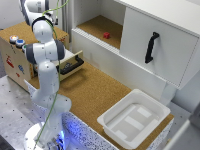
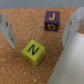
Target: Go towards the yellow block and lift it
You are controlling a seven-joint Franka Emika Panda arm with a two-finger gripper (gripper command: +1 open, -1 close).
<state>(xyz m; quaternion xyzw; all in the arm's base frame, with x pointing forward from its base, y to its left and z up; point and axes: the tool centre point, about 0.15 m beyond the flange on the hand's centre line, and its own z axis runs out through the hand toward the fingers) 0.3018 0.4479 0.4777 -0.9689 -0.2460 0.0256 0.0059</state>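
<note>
In the wrist view the yellow block [image 2: 33,50] lies between the fingers of the released, empty claw [image 2: 40,31], so a straight descent should bracket it.

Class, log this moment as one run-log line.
phase: approach | gripper: open, above cork | yellow block: on cork, not gripped | purple block: apart, beyond

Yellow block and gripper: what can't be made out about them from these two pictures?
- Exterior view: the yellow block does not show; the arm seems to stand in front of it.
- Exterior view: the gripper is hidden behind the arm too.
- Wrist view: the yellow block is clear, but the gripper has only its fingers in frame, cut off by the side edges.
- Wrist view: the white object is cut by the edge; unidentifiable.
</note>
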